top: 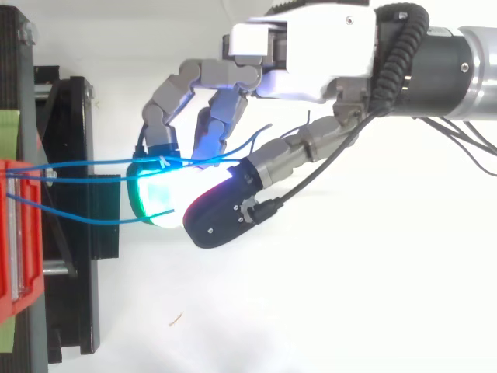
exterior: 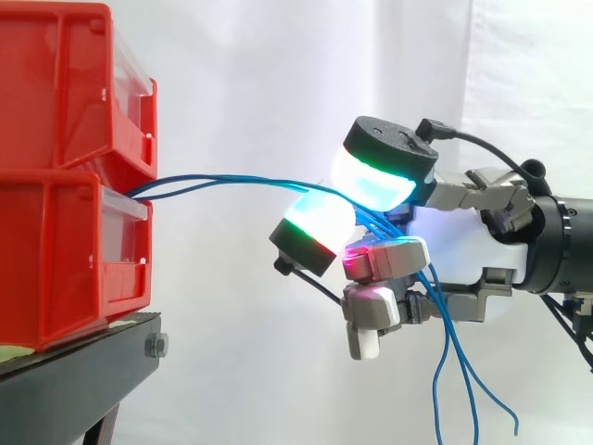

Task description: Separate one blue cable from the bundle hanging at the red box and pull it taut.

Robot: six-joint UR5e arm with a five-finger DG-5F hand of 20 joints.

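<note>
Thin blue cables (exterior: pixel 232 178) come out between the two stacked red boxes (exterior: pixel 56 260) and run rightward in a slight arc to my hand (exterior: pixel 463 236). The hand's fingers are curled, and the cables pass between two cyan-green glowing pads (exterior: pixel 371 181). From above, two cables (top: pixel 85 165) lie close together and enter between the fingers of the hand (top: pixel 311 47). A third cable (top: pixel 101 222) sags lower and ends at the green pad. Beyond the hand the loose cable ends (exterior: pixel 447 371) dangle downward.
The red boxes (top: pixel 12 264) rest on a black stand (exterior: pixel 93 348) at the left, in front of a white curtain. My arm comes in from the right, with open space below the hand.
</note>
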